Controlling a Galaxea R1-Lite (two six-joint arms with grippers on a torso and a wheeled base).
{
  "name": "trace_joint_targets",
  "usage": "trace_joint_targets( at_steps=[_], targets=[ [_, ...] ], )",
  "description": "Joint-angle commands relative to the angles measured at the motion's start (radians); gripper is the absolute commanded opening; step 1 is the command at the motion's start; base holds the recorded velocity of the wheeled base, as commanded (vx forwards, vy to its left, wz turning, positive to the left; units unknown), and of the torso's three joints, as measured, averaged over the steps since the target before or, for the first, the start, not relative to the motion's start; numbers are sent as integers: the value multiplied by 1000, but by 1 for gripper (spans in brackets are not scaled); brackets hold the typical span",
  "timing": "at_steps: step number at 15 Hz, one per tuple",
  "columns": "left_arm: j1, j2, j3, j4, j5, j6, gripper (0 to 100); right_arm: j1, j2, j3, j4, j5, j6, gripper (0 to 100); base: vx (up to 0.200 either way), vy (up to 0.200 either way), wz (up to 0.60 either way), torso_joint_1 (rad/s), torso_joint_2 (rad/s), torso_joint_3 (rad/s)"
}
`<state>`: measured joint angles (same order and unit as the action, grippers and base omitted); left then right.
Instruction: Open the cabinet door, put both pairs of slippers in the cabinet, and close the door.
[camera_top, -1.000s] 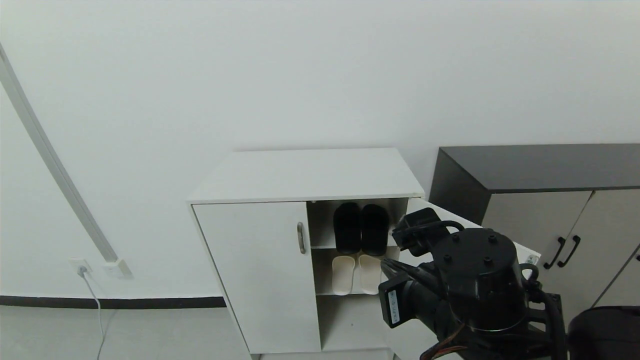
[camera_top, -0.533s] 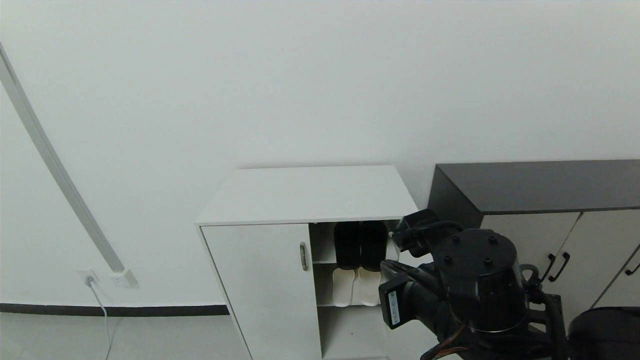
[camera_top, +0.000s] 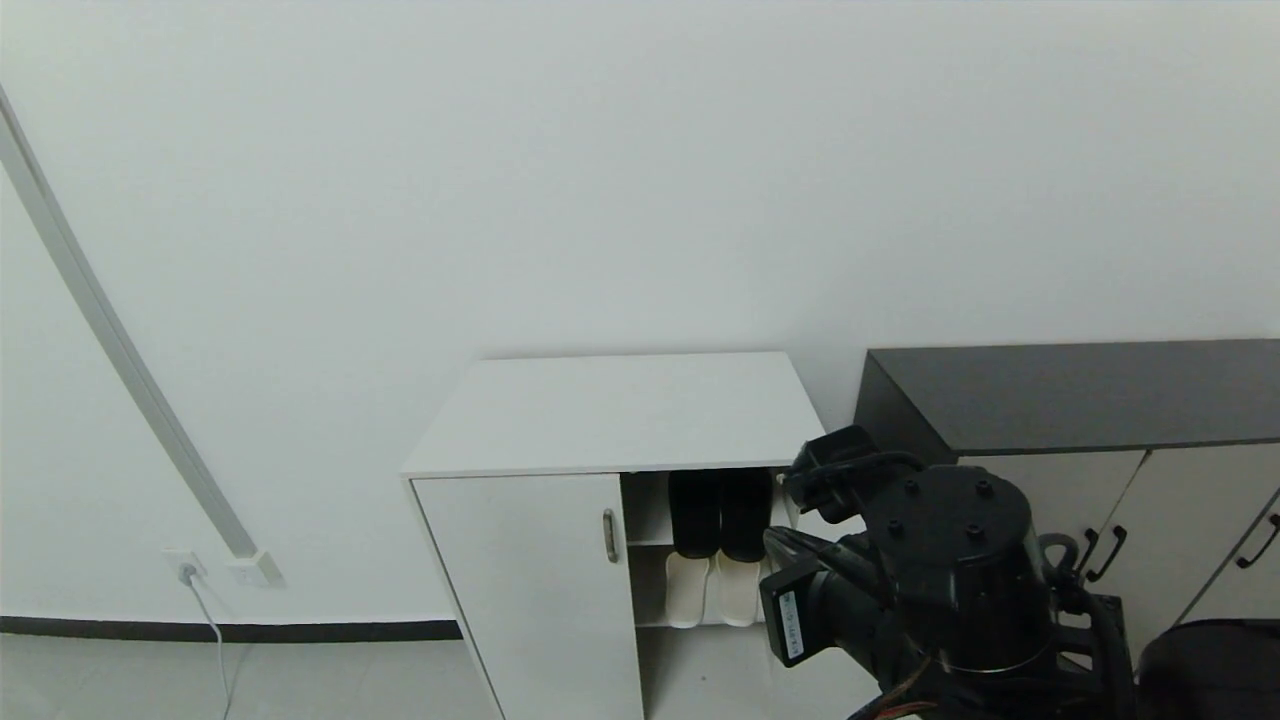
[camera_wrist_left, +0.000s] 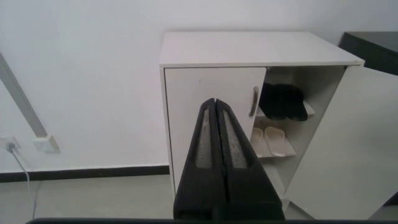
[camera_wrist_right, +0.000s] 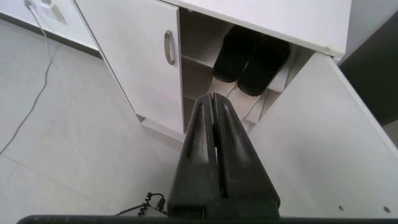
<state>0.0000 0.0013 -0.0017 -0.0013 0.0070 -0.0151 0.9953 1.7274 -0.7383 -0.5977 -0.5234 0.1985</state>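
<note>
Slippers (camera_top: 720, 515) sit shelved in the cabinet (camera_top: 610, 410); only your camera has pulled back. Its door (camera_wrist_left: 336, 137) stands open, so closing remains. Left gripper (camera_wrist_left: 216, 106) and right gripper (camera_wrist_right: 214, 99) are closed, empty.

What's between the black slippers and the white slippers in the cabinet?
A white shelf board. The black slippers sit on top of it and the white slippers lie right underneath, as the head view shows.
</note>
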Motion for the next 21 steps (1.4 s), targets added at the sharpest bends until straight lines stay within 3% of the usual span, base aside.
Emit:
trace_joint_targets(
  at_steps=[1,7,18,21],
  targets=[
    [0,2,0,0,1,0,0,0,3,2,-1,2,-1,0,0,0,0,173,-354,-198],
    [0,0,0,0,-1,0,0,0,3,8,1,2,-2,0,0,0,0,76,-161,-85],
    [0,2,0,0,1,0,0,-1,3,16,-1,2,-16,0,0,0,-600,2,-2,2],
    [0,0,0,0,1,0,0,-1,3,17,-1,2,-16,0,0,0,0,0,0,0]
  ],
)
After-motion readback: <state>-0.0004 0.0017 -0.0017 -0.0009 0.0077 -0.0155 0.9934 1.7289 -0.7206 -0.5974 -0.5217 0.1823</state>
